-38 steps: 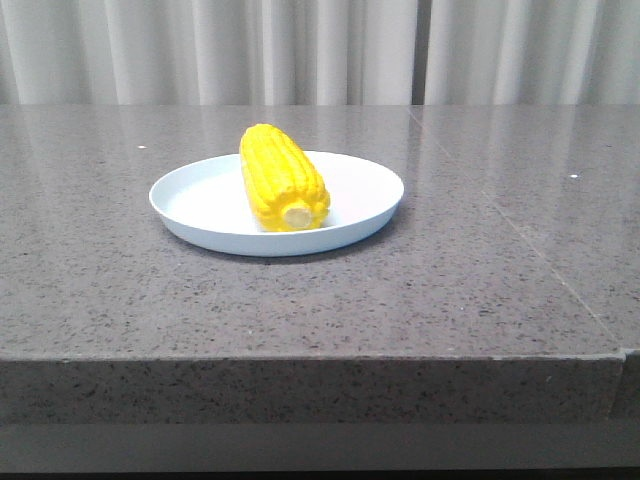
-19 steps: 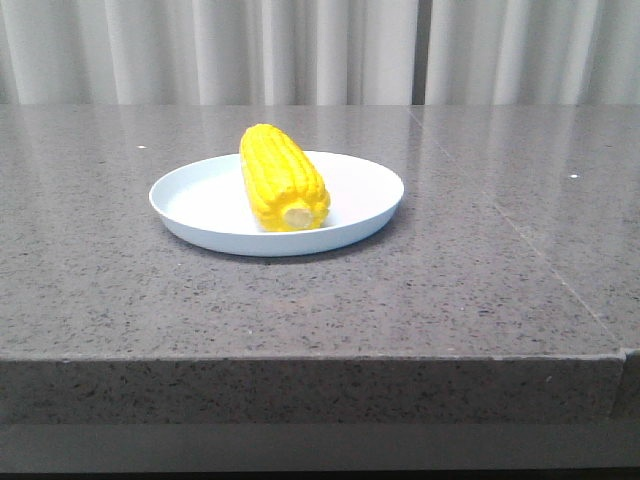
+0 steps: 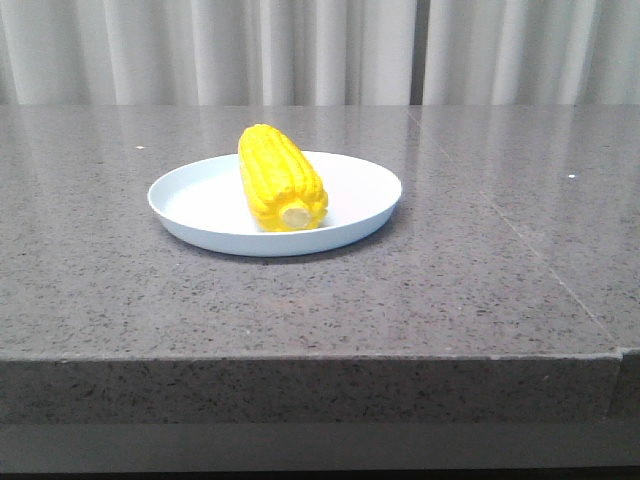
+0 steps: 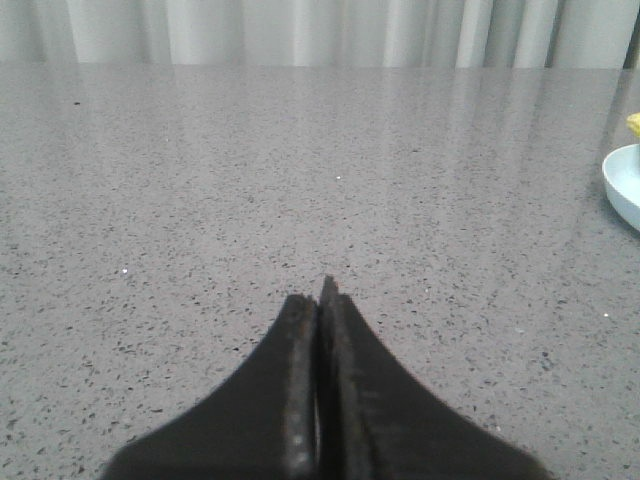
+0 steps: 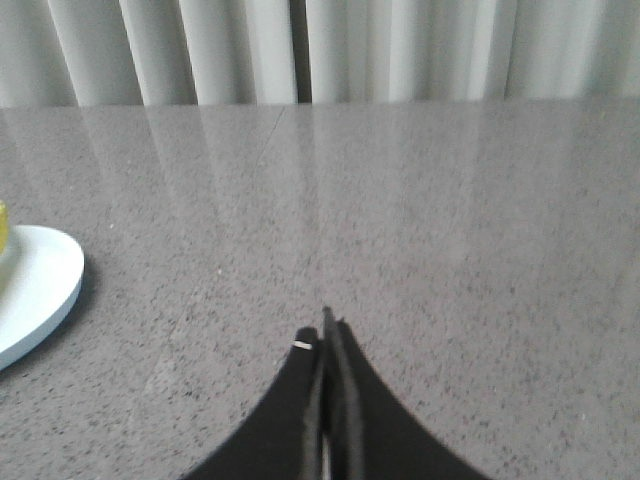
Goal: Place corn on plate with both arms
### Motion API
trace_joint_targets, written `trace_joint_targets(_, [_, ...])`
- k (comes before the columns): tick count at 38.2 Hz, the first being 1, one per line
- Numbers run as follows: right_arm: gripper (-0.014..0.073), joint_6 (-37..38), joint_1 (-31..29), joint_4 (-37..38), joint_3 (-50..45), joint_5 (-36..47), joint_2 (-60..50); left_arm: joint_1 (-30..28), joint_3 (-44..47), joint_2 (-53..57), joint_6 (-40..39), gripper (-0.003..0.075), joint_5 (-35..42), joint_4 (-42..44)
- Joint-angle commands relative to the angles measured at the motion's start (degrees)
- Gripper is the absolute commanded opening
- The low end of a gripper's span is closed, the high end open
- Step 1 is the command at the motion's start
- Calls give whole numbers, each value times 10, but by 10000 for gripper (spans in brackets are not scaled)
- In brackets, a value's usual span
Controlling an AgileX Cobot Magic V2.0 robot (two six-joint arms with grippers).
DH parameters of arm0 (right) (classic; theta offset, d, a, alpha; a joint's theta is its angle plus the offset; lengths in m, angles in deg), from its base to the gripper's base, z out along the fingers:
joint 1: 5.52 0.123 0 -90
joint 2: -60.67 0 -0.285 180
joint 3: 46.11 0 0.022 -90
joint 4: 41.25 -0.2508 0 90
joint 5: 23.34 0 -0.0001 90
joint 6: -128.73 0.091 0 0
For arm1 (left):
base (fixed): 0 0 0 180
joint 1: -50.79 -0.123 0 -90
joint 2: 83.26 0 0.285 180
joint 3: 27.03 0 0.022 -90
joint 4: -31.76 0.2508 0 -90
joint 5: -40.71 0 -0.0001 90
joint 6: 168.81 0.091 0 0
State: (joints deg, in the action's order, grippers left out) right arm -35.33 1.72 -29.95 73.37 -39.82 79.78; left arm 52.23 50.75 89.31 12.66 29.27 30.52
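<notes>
The bright yellow corn (image 3: 282, 178) lies on the pale blue-white plate (image 3: 190, 205) in the middle of the grey stone table, its cream stub end toward me. Neither arm shows in the front view. My left gripper (image 4: 319, 300) is shut and empty over bare table, with the plate's rim (image 4: 622, 185) and a sliver of corn (image 4: 634, 123) at the edge of its view. My right gripper (image 5: 325, 335) is shut and empty over bare table, with the plate's rim (image 5: 45, 280) and a sliver of corn (image 5: 3, 225) at the edge of its view.
The grey speckled stone table (image 3: 450, 280) has its front edge close to the camera, with a seam (image 3: 520, 235) running along its right part. Pale curtains (image 3: 320, 50) hang behind the table.
The plate and corn sit a hair further left in the front view. Nothing else has visibly changed.
</notes>
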Motion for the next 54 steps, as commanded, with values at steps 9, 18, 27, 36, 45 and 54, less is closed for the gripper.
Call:
trace_joint_targets(9, [-71, -152, -80, -154, -122, 104, -98, -1, 13, 10, -1, -20, 48, -6])
trace_joint_targets(18, [-71, -152, -93, -190, -170, 83, -129, -1, 13, 10, -1, -20, 48, -6])
trace_joint_targets(27, [-71, -152, -93, -190, -170, 67, -129, -1, 13, 10, -1, -20, 48, -6])
trace_joint_targets(36, [-71, -152, -93, -190, -170, 67, -129, -1, 13, 10, -1, -20, 48, -6])
trace_joint_targets(45, [-71, -152, -93, -190, -170, 67, -129, -1, 13, 10, -1, -20, 48, -6])
trace_joint_targets(54, [-71, -152, -93, -190, -170, 67, -129, -1, 13, 10, -1, -20, 48, -6])
